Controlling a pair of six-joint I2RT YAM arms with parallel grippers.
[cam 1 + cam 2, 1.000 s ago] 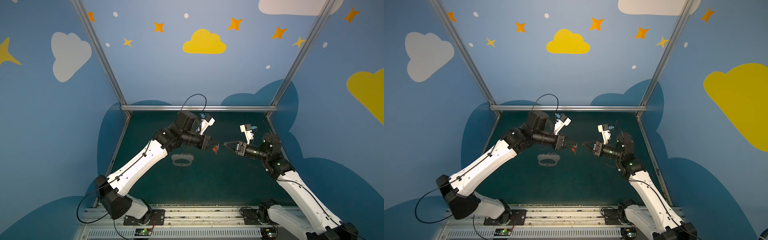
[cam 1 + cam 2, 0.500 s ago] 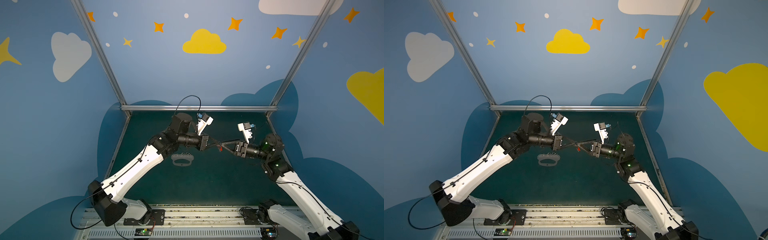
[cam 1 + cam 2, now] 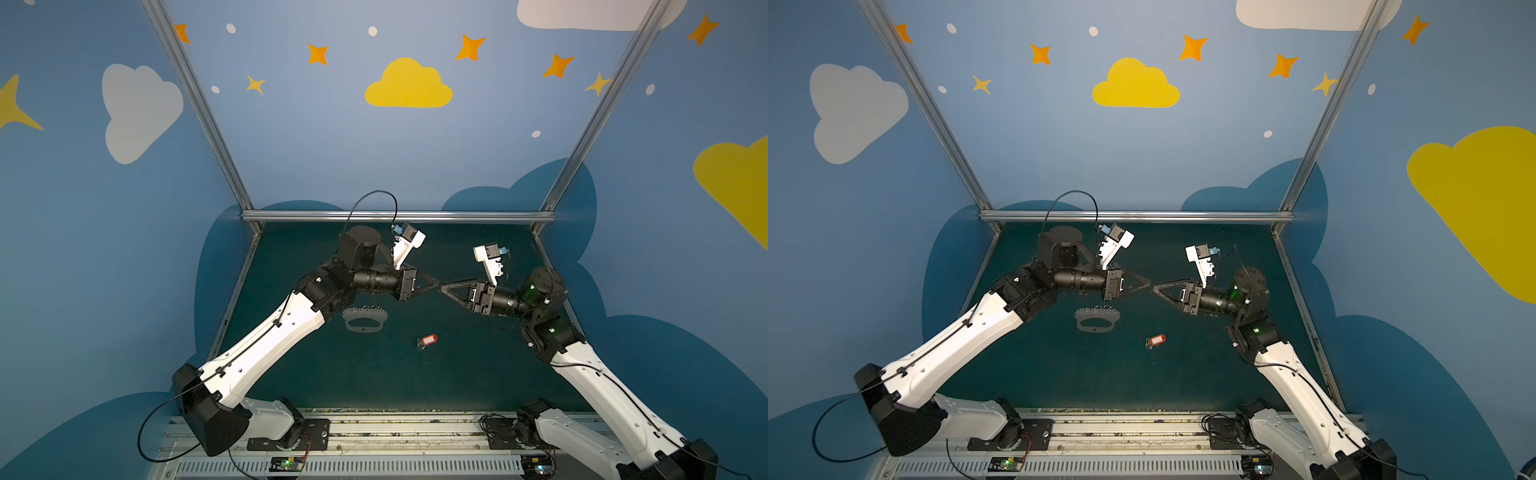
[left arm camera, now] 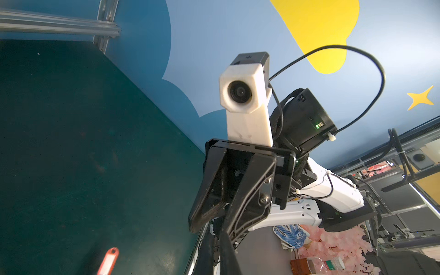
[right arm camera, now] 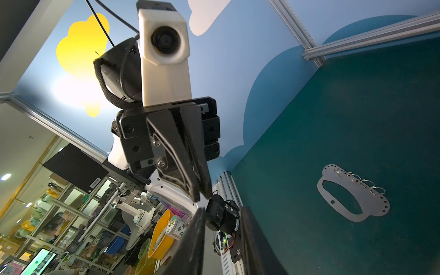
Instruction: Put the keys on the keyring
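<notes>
Keys point(image 3: 427, 340) point(image 3: 1155, 340) are in the air just above the green bench point(image 3: 374, 374), the red-orange tag point(image 4: 108, 260) showing plainly and the small silver key at its left end. They are to the right of the flat grey holed plate point(image 5: 373, 204) and nearer than it, apart from it. Several keyrings point(image 3: 372, 308) point(image 3: 1105, 308) point(image 5: 357, 178) sit in a row along the plate's far edge. Both arms are raised above the bench and point at each other near the middle, tips close together. The left end effector point(image 3: 436, 284) point(image 3: 1147, 284) point(image 5: 202, 197) has its fingers pressed together and carries nothing. The right end effector point(image 3: 444, 286) point(image 3: 1155, 286) point(image 4: 212, 226) has its fingers a little apart, also with nothing between them. Neither touches the keys, which are in the air below the two tips.
</notes>
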